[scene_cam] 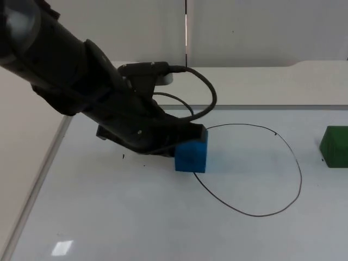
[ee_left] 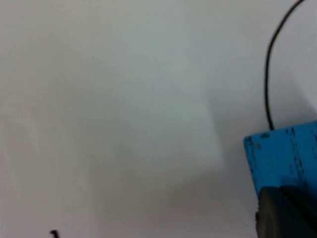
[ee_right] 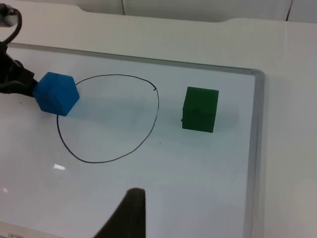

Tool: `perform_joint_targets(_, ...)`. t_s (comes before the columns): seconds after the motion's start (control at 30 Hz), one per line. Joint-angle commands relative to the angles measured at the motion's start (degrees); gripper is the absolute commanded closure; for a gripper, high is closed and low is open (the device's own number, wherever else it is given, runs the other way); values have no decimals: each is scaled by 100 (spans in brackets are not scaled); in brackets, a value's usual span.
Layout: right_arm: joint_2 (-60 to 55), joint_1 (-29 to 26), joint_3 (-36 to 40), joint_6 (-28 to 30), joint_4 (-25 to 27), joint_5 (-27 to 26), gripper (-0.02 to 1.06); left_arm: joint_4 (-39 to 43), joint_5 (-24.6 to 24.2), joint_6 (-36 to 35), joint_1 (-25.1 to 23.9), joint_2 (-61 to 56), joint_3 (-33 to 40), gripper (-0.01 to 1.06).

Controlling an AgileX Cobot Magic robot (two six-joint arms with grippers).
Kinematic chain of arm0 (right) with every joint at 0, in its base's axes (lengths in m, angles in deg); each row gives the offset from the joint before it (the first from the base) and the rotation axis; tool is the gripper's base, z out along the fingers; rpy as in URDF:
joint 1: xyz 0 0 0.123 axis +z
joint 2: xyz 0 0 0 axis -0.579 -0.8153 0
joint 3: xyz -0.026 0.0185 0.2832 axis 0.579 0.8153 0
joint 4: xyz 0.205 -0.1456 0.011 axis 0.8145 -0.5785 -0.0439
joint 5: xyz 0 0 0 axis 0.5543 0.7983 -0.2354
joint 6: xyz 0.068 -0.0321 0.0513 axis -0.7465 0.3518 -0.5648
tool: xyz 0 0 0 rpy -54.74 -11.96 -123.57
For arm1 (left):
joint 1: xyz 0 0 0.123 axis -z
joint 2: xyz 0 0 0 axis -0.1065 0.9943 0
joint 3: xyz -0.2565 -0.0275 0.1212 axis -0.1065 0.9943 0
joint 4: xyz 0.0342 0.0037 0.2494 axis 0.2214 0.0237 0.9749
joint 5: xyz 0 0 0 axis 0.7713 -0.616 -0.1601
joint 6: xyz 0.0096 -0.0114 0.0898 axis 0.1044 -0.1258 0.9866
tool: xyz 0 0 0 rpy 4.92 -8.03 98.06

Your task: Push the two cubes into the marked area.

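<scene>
A blue cube (scene_cam: 191, 156) stands on the left edge of the black drawn loop (scene_cam: 283, 144), straddling the line and mostly outside it. My left gripper (scene_cam: 189, 134) presses against the cube's far left side. In the left wrist view the blue cube (ee_left: 282, 156) sits right in front of my gripper tip (ee_left: 285, 214), with the loop line (ee_left: 269, 74) beyond it. A green cube (scene_cam: 335, 147) stands outside the loop at the far right. The right wrist view takes in the blue cube (ee_right: 57, 93), the loop (ee_right: 151, 126) and the green cube (ee_right: 200, 109). My right gripper (ee_right: 130, 213) waits above the board's near side.
The cubes rest on a whiteboard with a grey frame (scene_cam: 43, 168) on the left and a frame edge (ee_right: 256, 148) just beyond the green cube. A small black mark (scene_cam: 123, 156) lies left of the blue cube. The grey partition wall (scene_cam: 261, 32) stands behind.
</scene>
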Motion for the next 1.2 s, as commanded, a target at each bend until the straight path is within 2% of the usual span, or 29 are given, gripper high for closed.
perform_joint_targets(0.0,-14,-32,2,34,13,-31,-1,-81,155,1,160,-1,-17,105)
perform_joint_targets(0.23,-14,-32,2,34,13,-31,-1,-229,173,-10,183,-1,-17,105)
perform_joint_targets(0.67,-14,-32,2,34,13,-31,-1,-253,169,-10,568,358,-66,105)
perform_joint_targets(1.17,-14,-32,2,34,13,-31,-1,-238,194,-10,568,363,-484,105)
